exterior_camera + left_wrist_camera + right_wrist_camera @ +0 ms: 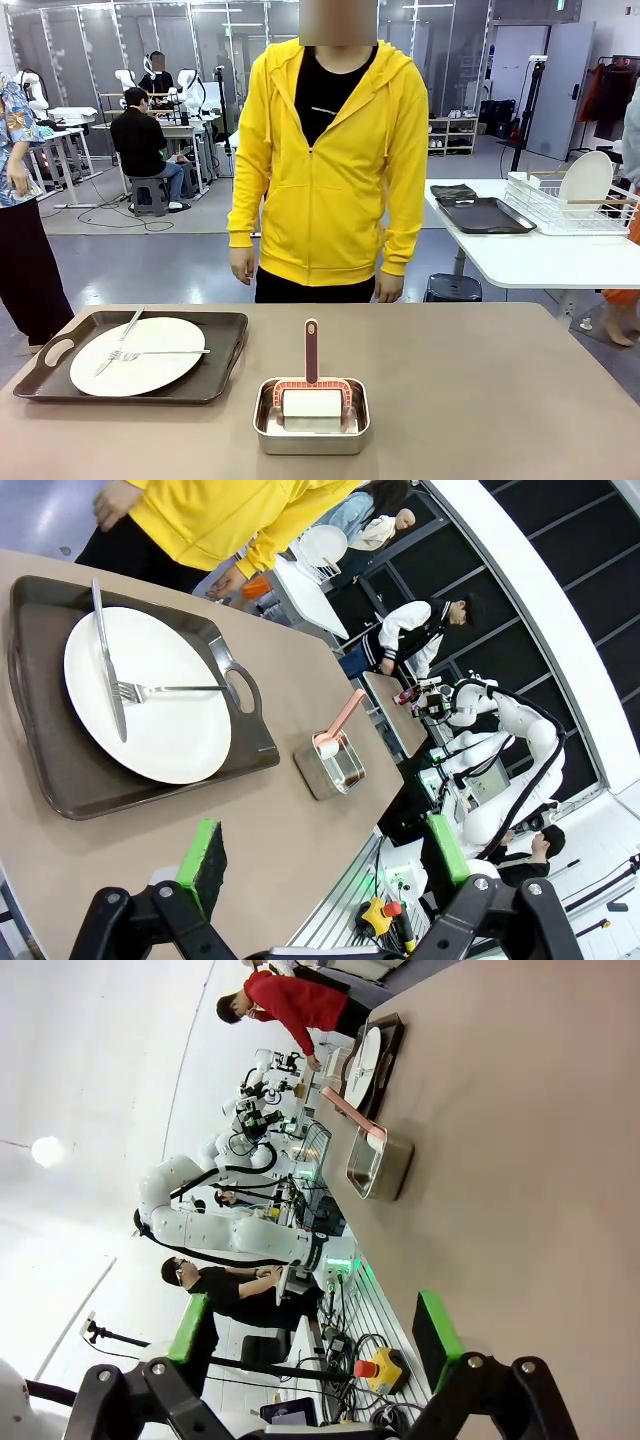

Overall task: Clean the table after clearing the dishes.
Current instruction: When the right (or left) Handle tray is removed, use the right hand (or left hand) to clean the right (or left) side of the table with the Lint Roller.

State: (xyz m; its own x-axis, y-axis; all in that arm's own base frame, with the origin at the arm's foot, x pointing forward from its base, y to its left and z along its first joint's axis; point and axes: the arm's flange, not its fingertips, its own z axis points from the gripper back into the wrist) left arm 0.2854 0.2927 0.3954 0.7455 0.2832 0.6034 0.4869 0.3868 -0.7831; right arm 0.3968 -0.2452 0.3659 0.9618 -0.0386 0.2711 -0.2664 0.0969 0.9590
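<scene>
The wide matte tan-brown rectangular table (480, 400) carries two groups of things. In the front view a dark brown rectangular tray with cut-out handles (228, 355) lies toward the table's 9 o'clock side. On it sits a large round flat white plate (160, 375). A silver fork (155, 353) and a silver knife (122, 338) lie on the plate, crossing near its middle.

At the tray's 4 o'clock, near it but apart, stands a small rectangular steel pan (310, 443). In the pan rests a white cleaning roller with a red handle (311, 350). The handle points to 12 o'clock and rises over the pan's far rim.

A person in a yellow zipped hoodie (325, 160) stands at the table's far edge at 12 o'clock, with both hands hanging at the sides, off the tabletop. Behind, toward 2 o'clock, a smaller white table (540, 260) holds a white wire rack (545, 205) and a flat black tray (485, 215).

In the left wrist view the left pincer (325, 865) stands open above the table's edge, its green pads wide apart with nothing between them. There the tray with the plate lies at 10 o'clock and the pan near the middle of the view. In the right wrist view the right pincer (312, 1335) is likewise open and empty, with the pan toward 12 o'clock and the tray beyond it.
</scene>
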